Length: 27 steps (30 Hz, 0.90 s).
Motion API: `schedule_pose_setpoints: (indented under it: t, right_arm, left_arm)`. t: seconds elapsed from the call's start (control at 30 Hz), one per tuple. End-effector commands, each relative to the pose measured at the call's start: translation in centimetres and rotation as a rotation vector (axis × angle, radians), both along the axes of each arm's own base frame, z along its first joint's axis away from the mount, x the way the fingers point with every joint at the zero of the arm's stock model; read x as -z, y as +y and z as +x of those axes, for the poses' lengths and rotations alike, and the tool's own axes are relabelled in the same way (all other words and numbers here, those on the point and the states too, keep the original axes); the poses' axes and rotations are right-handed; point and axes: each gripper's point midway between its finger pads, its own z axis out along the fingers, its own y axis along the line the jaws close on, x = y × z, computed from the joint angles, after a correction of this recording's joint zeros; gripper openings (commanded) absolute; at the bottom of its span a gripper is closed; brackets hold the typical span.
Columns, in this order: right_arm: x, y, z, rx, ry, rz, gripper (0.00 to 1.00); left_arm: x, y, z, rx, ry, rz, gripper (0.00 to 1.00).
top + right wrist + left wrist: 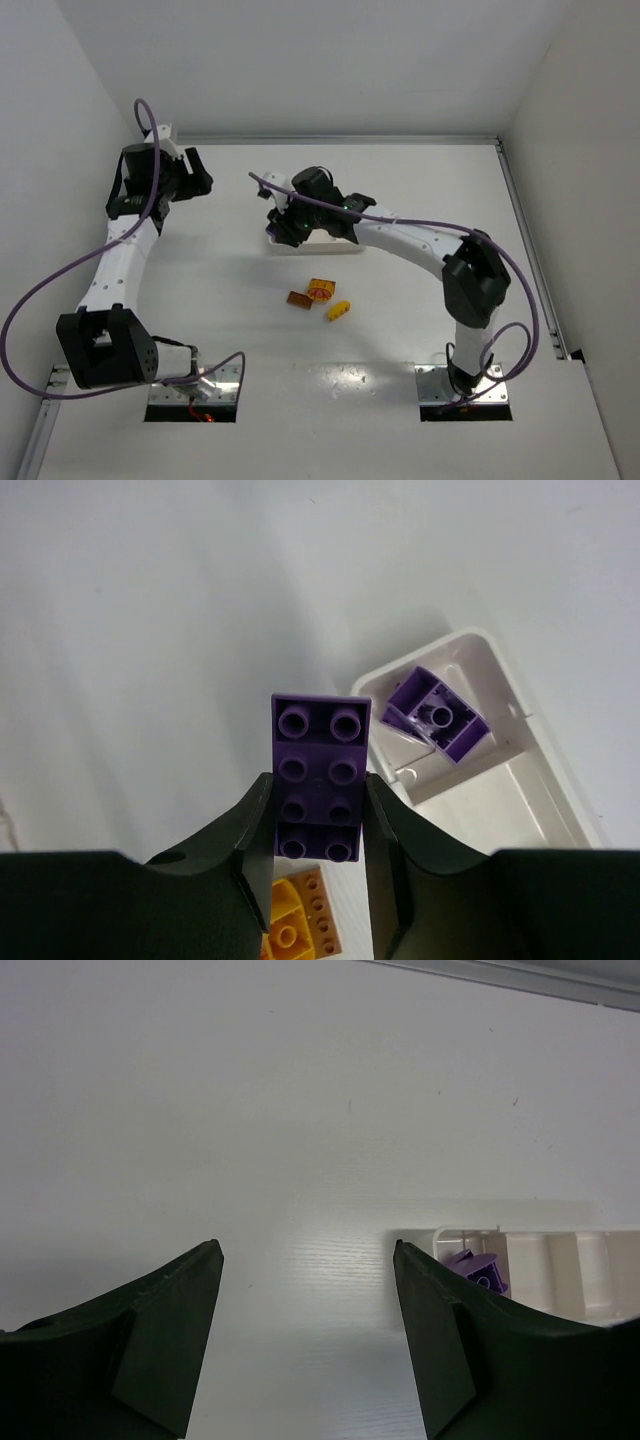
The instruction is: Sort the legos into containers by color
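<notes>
So purple is mid-delivery here: a long purple brick (pixel 318 742) is clamped flat between the jaws of the right gripper (pixel 317 815), studs facing the wrist camera, its far half sticking out past the fingertips. The white tray (pixel 510 790) is seen just ahead and to the right of those tips. A second purple brick (pixel 437 715) is lying tilted in its end compartment, so that's presumably where this one is meant to go. The held brick doesn't look to be over the compartment yet, more beside its near corner. A small shift forward and to the right is probably needed before the jaws get opened, or the rim could get clipped. A yellow-orange piece (pixel 293 927) is glimpsed below and behind the fingers, down on the table (pixel 300 1110). The left gripper (pixel 305 1260) is held wide apart with nothing in it, bare table ahead and the tray end just off its right finger. The yellow and orange ones are left for after.
</notes>
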Motion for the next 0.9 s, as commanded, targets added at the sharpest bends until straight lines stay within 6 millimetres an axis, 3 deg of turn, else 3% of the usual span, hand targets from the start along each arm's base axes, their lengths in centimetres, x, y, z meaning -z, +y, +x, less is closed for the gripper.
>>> schedule_pose_setpoints:
  t: [0.0, 0.1, 0.27, 0.33, 0.6, 0.87]
  right_arm:
    - [1.3, 0.4, 2.2, 0.044, 0.013, -0.002, 0.06]
    - [2.6, 0.4, 2.9, 0.049, 0.036, -0.018, 0.06]
    - [2.8, -0.4, 3.4, 0.023, 0.057, -0.031, 0.06]
    - [3.9, -0.4, 3.0, -0.003, 0.081, -0.049, 0.08]
    - [6.5, -1.9, 4.4, 0.002, 0.108, -0.103, 0.11]
    - [7.2, -1.1, 4.4, -0.047, 0.132, -0.11, 0.12]
  left_arm:
    - [-3.1, 0.9, 1.3, -0.022, -0.092, -0.03, 0.75]
    - [-2.8, 1.1, 1.4, -0.022, -0.084, -0.035, 0.75]
    - [-2.8, 1.5, 1.6, -0.025, -0.083, -0.052, 0.75]
    - [-2.7, 1.4, 1.8, -0.016, -0.083, -0.056, 0.75]
    - [-2.5, 1.6, 1.8, -0.021, -0.083, -0.068, 0.75]
    - [-2.1, 1.4, 1.9, -0.017, -0.073, -0.081, 0.75]
